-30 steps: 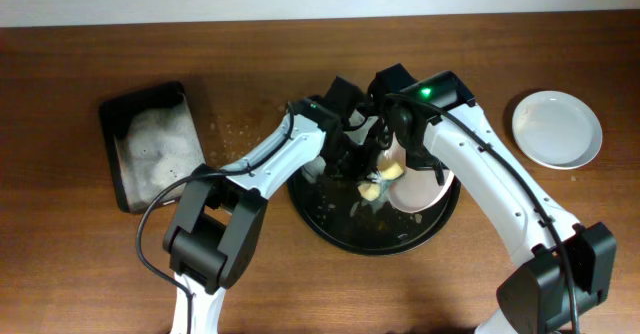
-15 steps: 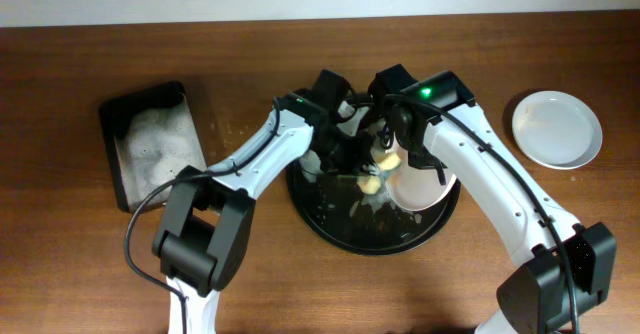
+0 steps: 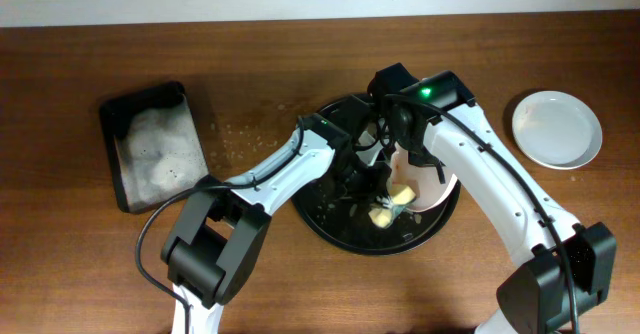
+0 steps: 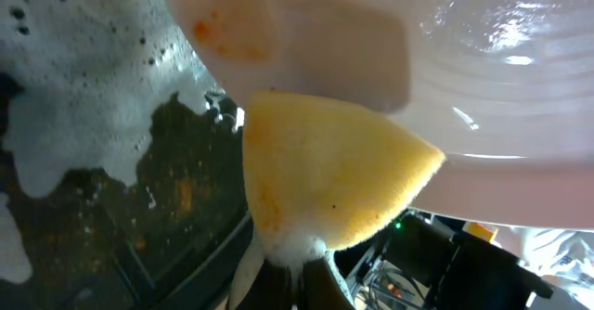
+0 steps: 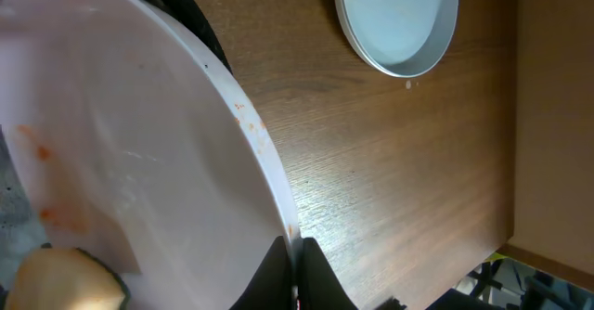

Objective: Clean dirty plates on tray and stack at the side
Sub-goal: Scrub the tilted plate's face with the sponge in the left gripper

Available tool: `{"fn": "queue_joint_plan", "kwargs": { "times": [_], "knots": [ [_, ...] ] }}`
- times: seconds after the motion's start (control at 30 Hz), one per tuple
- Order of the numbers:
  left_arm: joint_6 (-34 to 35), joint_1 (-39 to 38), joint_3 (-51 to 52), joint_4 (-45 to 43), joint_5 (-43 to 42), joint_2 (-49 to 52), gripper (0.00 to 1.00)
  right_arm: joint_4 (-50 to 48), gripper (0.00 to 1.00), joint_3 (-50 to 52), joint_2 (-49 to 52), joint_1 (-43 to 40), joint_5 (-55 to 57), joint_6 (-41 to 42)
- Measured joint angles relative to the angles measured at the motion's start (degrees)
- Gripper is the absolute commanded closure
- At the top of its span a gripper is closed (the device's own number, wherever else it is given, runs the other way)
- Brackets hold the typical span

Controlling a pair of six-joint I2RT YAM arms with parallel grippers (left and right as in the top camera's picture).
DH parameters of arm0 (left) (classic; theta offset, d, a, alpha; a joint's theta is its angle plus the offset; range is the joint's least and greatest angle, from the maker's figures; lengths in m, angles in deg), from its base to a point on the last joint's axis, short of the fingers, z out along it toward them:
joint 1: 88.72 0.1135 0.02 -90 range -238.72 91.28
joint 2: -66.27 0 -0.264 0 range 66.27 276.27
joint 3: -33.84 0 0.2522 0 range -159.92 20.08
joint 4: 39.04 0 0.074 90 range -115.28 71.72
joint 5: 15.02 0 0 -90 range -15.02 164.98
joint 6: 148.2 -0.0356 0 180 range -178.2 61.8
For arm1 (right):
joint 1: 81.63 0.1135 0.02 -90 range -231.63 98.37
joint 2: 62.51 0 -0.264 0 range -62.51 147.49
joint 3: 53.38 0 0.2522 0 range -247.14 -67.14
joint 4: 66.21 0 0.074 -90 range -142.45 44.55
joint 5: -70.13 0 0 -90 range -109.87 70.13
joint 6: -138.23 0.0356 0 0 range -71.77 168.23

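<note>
Right, both arms meet over the tray [image 3: 345,232] at mid-table [image 3: 300,64]. L arm runs from the near-left edge up & rightward, elbow low, forearm stretched across the tray's left rim. The left gripper [image 3: 368,192] is clamped on a yellow sponge [image 4: 325,180], and the sponge is pressed vs. the face of a tilted plate [image 5: 121,143], w/ foam at its tip. R arm comes from the near-right corner, rises, then bends down at the wrist over the tray's right half. The right gripper [image 5: 295,271] is pinched tight on that plate's rim, fingers either side of the edge, holding it canted above the tray. Orange-red smears show on the plate's face near the sponge. Tray floor is wet, w/ suds and specks. A second plate [image 3: 557,127] lies flat on the table, well apart to the right. A black tub [image 3: 110,149] w/ foam sits far left.
</note>
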Motion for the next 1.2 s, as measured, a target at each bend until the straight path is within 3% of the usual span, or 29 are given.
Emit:
{"fn": "queue_joint_plan", "kwargs": {
  "times": [0.5, 0.73, 0.97, 1.2],
  "knots": [
    [2.9, 2.2, 0.2, -11.9, 12.8, 0.0, 1.00, -0.2, 0.96, 0.0, 0.0, 4.6, 3.6, -1.0],
    [3.5, 6.3, 0.3, -16.0, 14.3, 0.0, 1.00, -0.2, 0.96, 0.0, 0.0, 4.6, 3.7, -1.0],
    [3.6, 9.2, 0.3, -10.4, 10.4, -1.2, 1.00, 0.3, 0.96, 0.0, 0.0, 4.6, 7.7, -1.0],
    [0.9, 14.0, 0.3, -5.4, 17.1, -3.6, 1.00, 4.2, 0.96, 0.0, 0.0, 4.6, 15.7, -1.0]
  ]
}}
